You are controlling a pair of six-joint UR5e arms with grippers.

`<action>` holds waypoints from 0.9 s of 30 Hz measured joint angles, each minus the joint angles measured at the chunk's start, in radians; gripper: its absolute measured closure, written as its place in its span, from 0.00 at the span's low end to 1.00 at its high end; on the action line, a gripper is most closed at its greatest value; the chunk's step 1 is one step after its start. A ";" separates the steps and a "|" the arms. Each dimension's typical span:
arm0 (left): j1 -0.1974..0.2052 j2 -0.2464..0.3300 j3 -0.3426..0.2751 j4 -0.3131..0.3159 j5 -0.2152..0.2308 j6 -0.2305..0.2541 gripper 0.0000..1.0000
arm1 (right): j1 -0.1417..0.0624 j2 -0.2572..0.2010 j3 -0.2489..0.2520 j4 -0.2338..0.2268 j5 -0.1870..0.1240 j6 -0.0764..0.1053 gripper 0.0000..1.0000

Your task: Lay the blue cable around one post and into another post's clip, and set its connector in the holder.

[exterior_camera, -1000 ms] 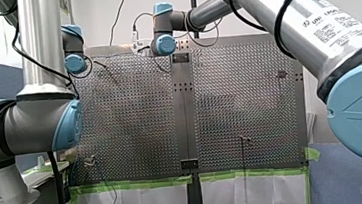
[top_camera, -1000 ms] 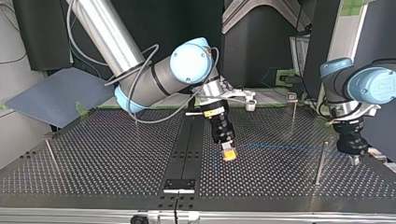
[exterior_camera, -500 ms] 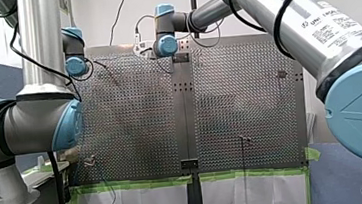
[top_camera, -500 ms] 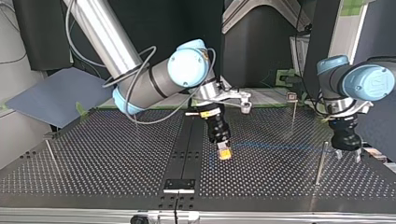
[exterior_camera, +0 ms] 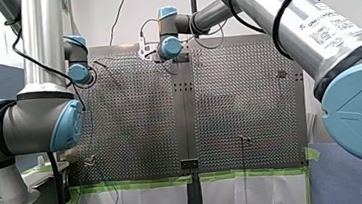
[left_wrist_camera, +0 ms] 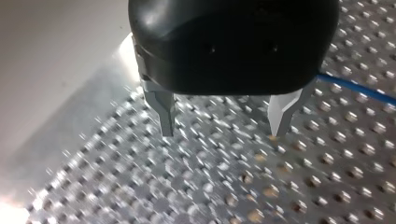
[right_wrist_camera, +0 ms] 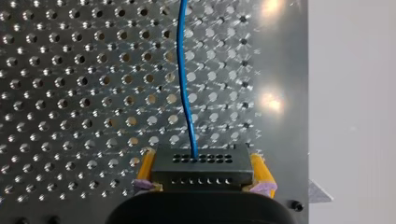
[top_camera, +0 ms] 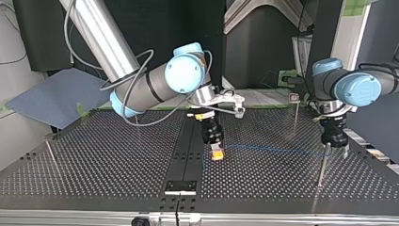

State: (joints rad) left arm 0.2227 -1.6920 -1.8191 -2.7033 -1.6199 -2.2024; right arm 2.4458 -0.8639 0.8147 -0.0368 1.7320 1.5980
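Over the perforated table (top_camera: 103,155), right end effector (right_wrist_camera: 201,160) clamps the connector (right_wrist_camera: 201,173); left end effector (left_wrist_camera: 223,129) gapes.

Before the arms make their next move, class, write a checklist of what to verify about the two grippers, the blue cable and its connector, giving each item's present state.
1. Right gripper shut on the connector: ok.
2. Blue cable runs out ahead of the connector with no loop: ok.
3. Left gripper open, nothing between its fingers: ok.
4. Cable laid around the post beside the left gripper: cannot tell.
5. Cable in the clip on the farther post: not ok; it lies low by the table.
6. Connector set down: not ok; the right gripper holds it.
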 joint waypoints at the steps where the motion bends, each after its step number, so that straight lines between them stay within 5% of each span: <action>1: 0.000 -0.004 0.000 0.000 -0.001 0.000 0.00 | -0.002 0.000 0.004 0.000 0.001 0.000 1.00; 18: -0.013 -0.046 0.001 0.007 0.040 -0.006 0.00 | -0.064 0.002 0.047 -0.107 0.038 0.020 1.00; 21: -0.014 -0.046 0.001 0.009 0.046 -0.007 0.00 | -0.079 0.003 0.047 -0.112 0.059 0.011 1.00; 27: -0.014 -0.047 0.001 0.011 0.053 -0.011 0.00 | -0.106 0.005 0.048 -0.084 0.111 -0.036 1.00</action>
State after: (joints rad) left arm 0.2083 -1.7385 -1.8183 -2.6926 -1.5674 -2.2131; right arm 2.3397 -0.8587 0.8622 -0.1210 1.8428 1.5622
